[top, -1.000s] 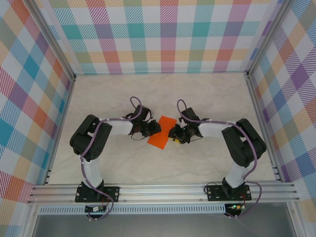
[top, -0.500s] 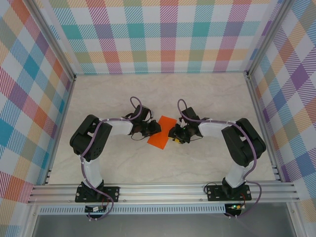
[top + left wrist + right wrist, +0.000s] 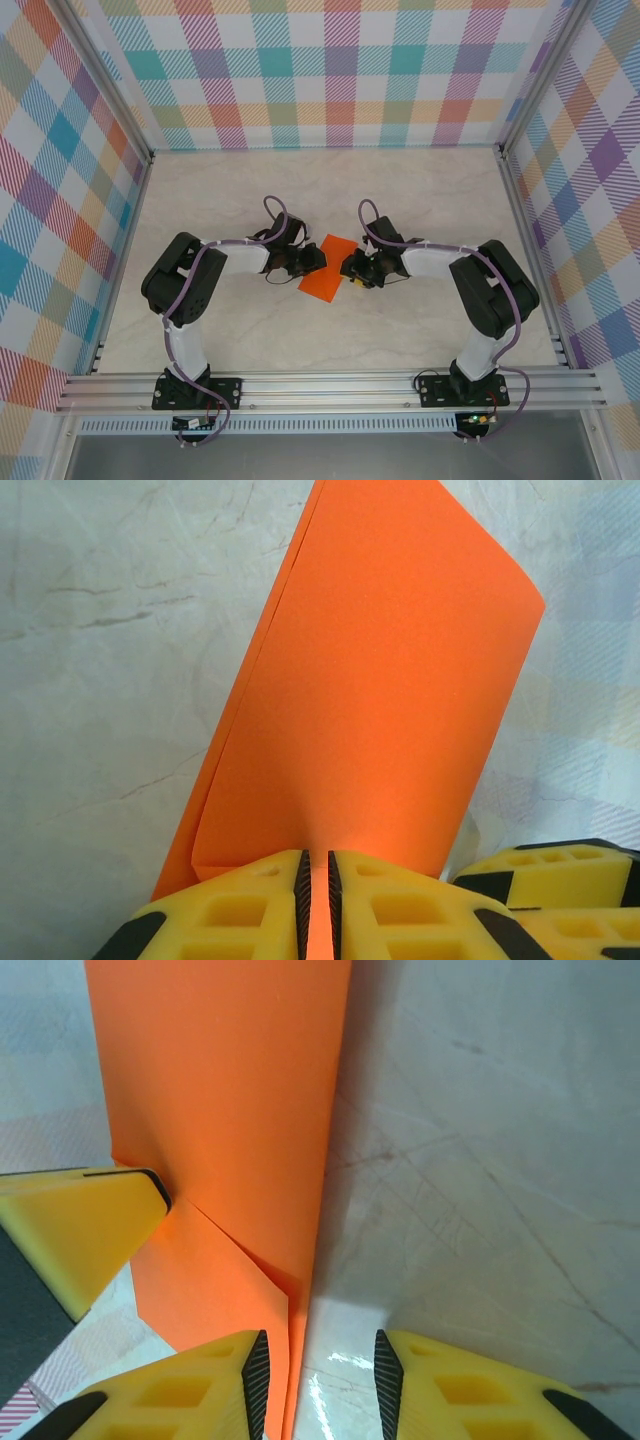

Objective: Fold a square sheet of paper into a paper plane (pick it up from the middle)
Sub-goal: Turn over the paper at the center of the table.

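The orange sheet of paper [image 3: 327, 268] sat near the middle of the pale marbled table [image 3: 420, 190], between the two arms, with one gripper at each side of it. It was folded over on itself into a narrow strip of two layers. In the left wrist view the sheet of paper [image 3: 380, 680] had a rounded fold along its right side and two loose edges, slightly parted, on its left. In the right wrist view a slanted crease ran across its near corner [image 3: 230, 1090].

The left gripper [image 3: 312, 262] rested on the sheet, its fingers [image 3: 240, 910] nearly closed with paper showing between them. The right gripper [image 3: 320, 1352] had its fingers spread, with the paper's edge running up between them. That edge seemed to brush the left finger pad [image 3: 256, 1370], though this is hard to judge.

Compared with a second earlier, the right gripper [image 3: 349, 270] had crept slightly toward the sheet, while paper and left gripper stayed put.
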